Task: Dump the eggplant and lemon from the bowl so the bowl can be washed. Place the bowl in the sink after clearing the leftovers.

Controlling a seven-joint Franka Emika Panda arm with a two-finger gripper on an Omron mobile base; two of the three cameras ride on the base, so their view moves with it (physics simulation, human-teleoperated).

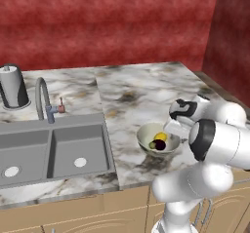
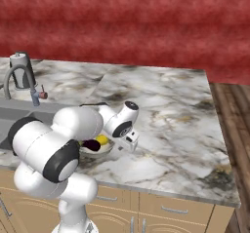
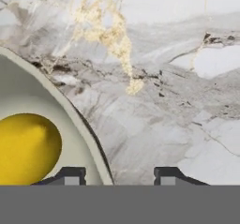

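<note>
The bowl's (image 3: 70, 120) rim runs up between the two fingers (image 3: 120, 175) in the hand view: one fingertip (image 3: 65, 175) sits inside the bowl, just beside the lemon (image 3: 26, 148), and the other (image 3: 168, 174) sits outside, over the bare marble counter (image 3: 178, 101). The fingers are spread, with nothing pinched yet, and the rim wall crosses the gap nearer the inside finger. That straddle is what the coming move turns on; closing now would probably clamp the wall, though how deep the tips reach below the rim I cannot tell.

From the left base view the bowl (image 1: 158, 138) stands on the counter with the hand at its far right edge, the lemon (image 1: 160, 136) and eggplant (image 1: 159, 145) touching inside it. The eggplant lies in front of the lemon. The sink (image 1: 53, 151) lies well apart from the fingers, beyond the bowl, so a lift would have to carry across the whole bowl width and more.
</note>
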